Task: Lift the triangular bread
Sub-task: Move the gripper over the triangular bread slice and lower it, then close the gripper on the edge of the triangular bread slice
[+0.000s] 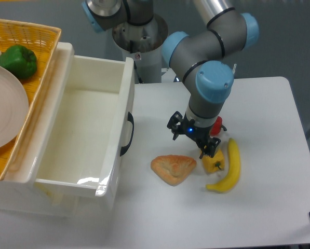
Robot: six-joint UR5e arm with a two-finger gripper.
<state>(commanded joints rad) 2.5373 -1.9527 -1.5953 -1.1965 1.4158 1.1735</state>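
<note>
The white counter point(269, 207) carries a white bin point(82, 140) on its left, with a wicker tray point(38, 62) beyond it holding a plate point(4, 111) and a green pepper point(18, 61). My end effector point(192, 140) hangs over the counter's middle, spread and grasping nothing. The bread point(173, 168) lies flat just below it, free. Beside the bread sit a banana point(228, 168) and a small yellow pepper point(214, 162), partly hidden.
</note>
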